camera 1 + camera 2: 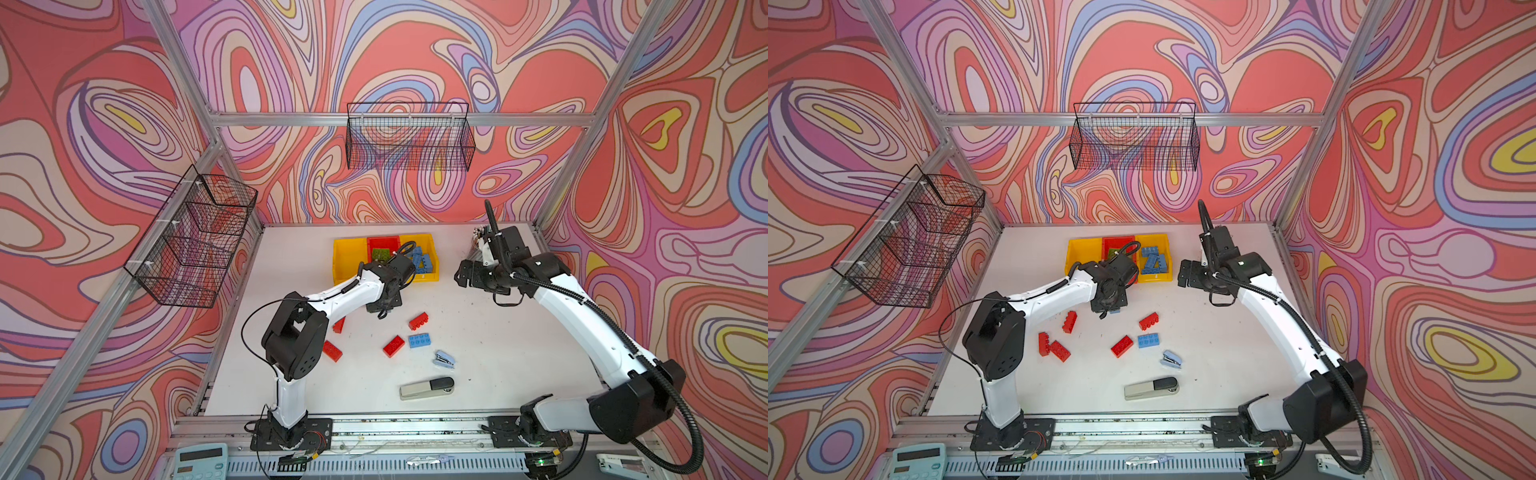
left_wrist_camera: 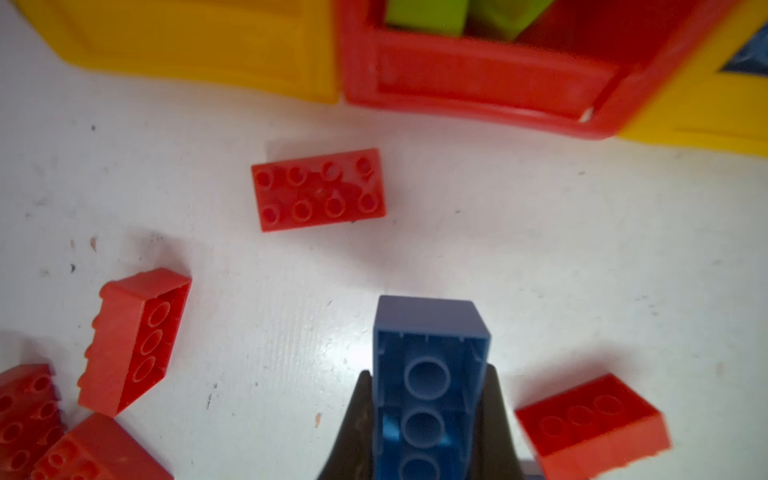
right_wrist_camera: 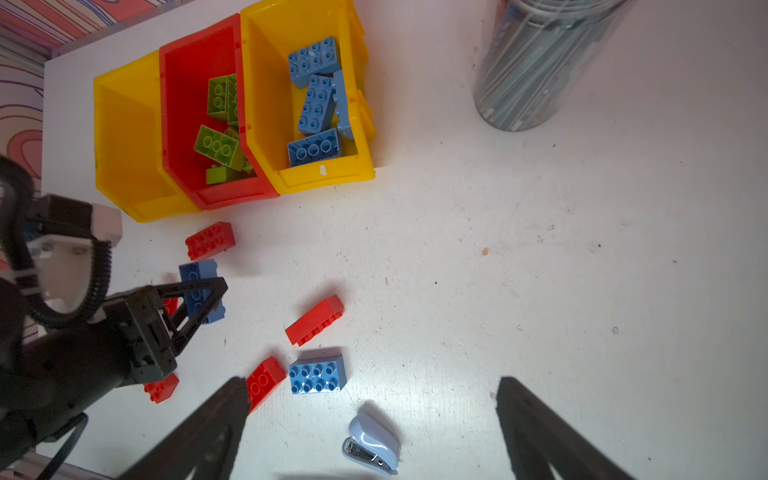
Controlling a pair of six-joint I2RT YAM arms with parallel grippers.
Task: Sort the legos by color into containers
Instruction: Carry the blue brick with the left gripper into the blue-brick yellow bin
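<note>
Blue lego: we logged it clamped in left pincer; right pincer gaped empty. Next, we judged: carry to blue-stocked yellow container.

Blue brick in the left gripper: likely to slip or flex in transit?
Probably stiff: the blue brick looks like hard moulded plastic. Thin walls and hollow tubes underneath suggest it is light too. Its side walls look smooth, and the left gripper clamps only those flat sides, so it might slide or pivot if jolted.
</note>
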